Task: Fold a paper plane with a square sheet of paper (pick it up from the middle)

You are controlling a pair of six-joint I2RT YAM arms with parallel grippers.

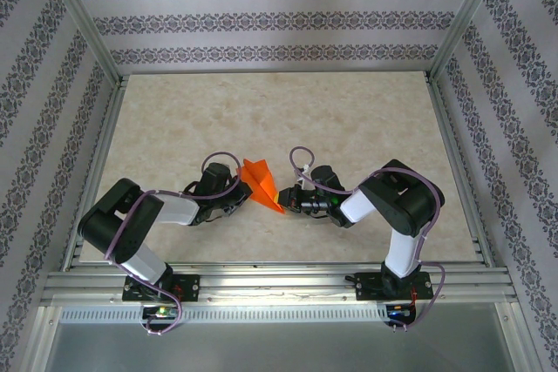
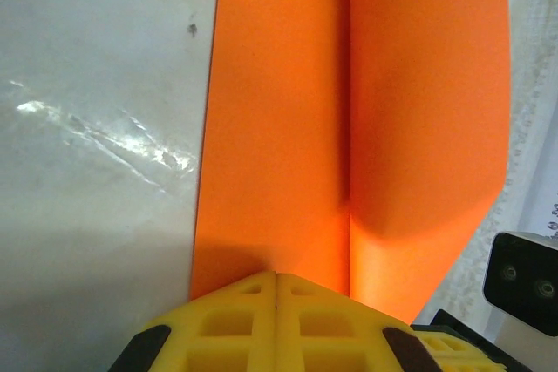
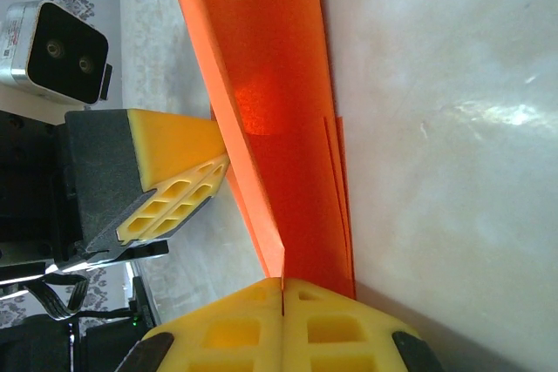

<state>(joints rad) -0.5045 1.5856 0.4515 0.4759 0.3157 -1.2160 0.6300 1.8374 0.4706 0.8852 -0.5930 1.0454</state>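
**Both Grippers on the Paper Plane**

The table (image 1: 349, 119) carries the left arm (image 1: 131, 224) and the right arm (image 1: 401, 202), both bent inward toward its middle. The paper plane (image 1: 261, 185), orange and folded along a centre crease, sits between the two grippers, with its narrow end pointing near and right. The left gripper (image 2: 276, 278) is shut against the plane's left side, yellow fingers (image 3: 174, 185) pressed together. The right gripper (image 3: 283, 283) is clamped on the narrow end.
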